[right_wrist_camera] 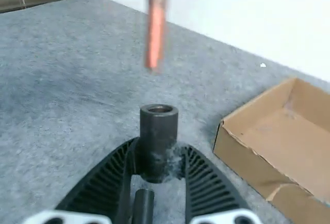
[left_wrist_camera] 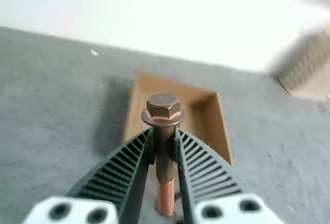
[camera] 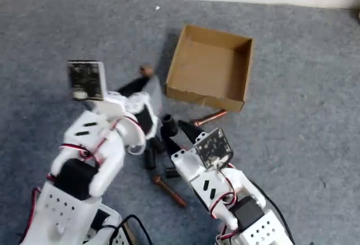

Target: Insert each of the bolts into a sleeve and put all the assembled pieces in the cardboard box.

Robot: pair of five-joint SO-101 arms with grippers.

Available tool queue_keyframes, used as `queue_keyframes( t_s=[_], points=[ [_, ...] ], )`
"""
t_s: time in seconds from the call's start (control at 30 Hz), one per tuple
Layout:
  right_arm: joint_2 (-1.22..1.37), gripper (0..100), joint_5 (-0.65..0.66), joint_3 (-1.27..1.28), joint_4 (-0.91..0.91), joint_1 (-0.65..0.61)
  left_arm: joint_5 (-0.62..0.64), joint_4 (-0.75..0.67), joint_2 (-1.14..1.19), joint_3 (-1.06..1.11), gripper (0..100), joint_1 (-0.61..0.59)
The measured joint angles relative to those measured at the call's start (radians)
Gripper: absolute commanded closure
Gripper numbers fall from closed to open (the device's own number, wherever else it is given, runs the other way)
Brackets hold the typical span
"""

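Note:
My left gripper [left_wrist_camera: 164,134] is shut on a copper bolt [left_wrist_camera: 163,112], gripped just under its hex head with the shaft hanging down. In the high view this bolt [camera: 146,71] is held left of the cardboard box [camera: 209,67]. My right gripper [right_wrist_camera: 159,151] is shut on a black sleeve [right_wrist_camera: 159,131], held upright with its bore facing up. The bolt's shaft [right_wrist_camera: 156,28] hangs above that sleeve, its tip a short way over the opening and slightly to one side. The sleeve [camera: 167,124] sits between the two arms.
Two more copper bolts lie on the grey carpet, one [camera: 211,117] by the box's front wall and one [camera: 169,190] nearer the arms. Loose black sleeves [camera: 149,158] lie between the arms. The box [right_wrist_camera: 289,131] holds nothing.

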Motion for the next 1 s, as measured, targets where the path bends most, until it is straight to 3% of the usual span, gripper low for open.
queue_keyframes(
  t_s=[0.3, 1.0],
  points=[
    [-0.147, 99.3, 0.005, 0.089, -0.002, 0.009, 0.000, -0.020, 0.000, 0.025, 100, 0.055],
    [-0.157, 99.3, 0.006, 0.089, 0.000, 0.046, -0.031, -0.040, -0.023, 0.152, 100, 0.158]
  ],
)
